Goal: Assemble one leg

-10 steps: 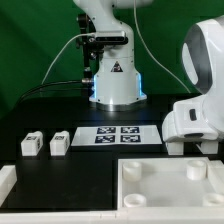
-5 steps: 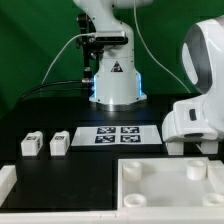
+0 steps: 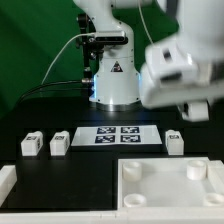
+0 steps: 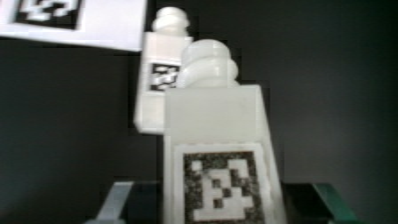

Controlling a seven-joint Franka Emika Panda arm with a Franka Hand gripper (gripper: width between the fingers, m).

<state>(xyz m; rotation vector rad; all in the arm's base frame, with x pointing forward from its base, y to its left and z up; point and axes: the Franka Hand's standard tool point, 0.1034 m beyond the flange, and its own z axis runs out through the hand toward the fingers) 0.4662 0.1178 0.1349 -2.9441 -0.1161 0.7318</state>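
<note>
In the wrist view a white leg (image 4: pixel 215 135) with a knobbed top and a black-and-white tag stands upright between my gripper (image 4: pixel 222 203) fingers, which press on both its sides. Another leg (image 4: pixel 164 78) stands just behind it. In the exterior view my hand (image 3: pixel 180 68) is a blurred white shape raised at the right; the held leg cannot be made out there. Two legs (image 3: pixel 32 144) (image 3: pixel 60 143) sit at the exterior view's left and one leg (image 3: pixel 175 142) at its right.
The marker board (image 3: pixel 118 135) lies flat in the middle, in front of the robot base (image 3: pixel 112 85). The large white recessed panel (image 3: pixel 170 190) fills the near right, with another white piece (image 3: pixel 6 180) at the near left edge. A tagged white surface (image 4: pixel 63 15) shows beyond the legs.
My hand has swung up and toward the exterior view's left, now blurred by motion. A leg on the table at the right, hidden behind the hand before, has come into view.
</note>
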